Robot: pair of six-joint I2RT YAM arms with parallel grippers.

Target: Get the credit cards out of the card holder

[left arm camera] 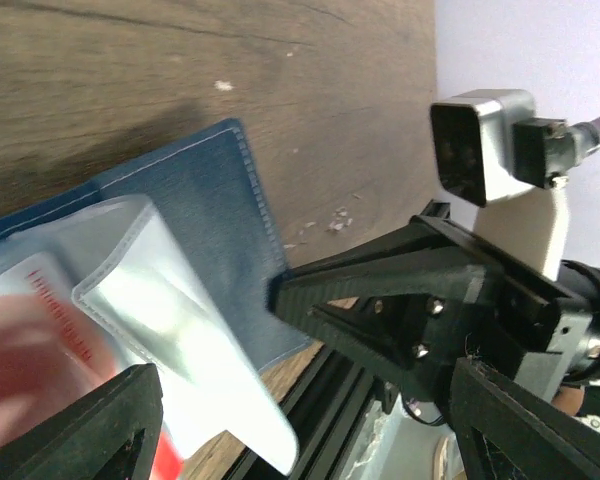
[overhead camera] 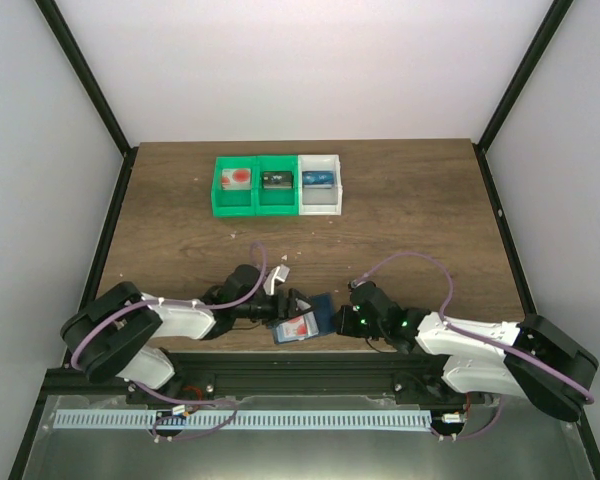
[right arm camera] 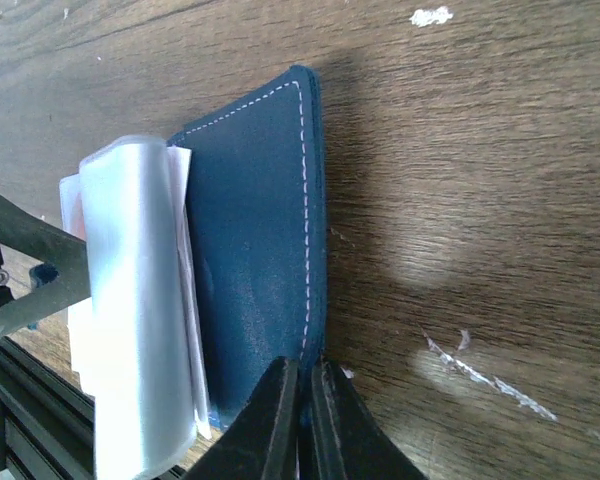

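Right hand pinches the card holder, left hand spread by sleeved credit cards; bins stand beyond.

top external: high, behind the arm bases, looks down on the whole table; left wrist: close, low, facing across the card holder toward the right arm; right wrist: closer, facing back (both share card holder plus surrounding wood)
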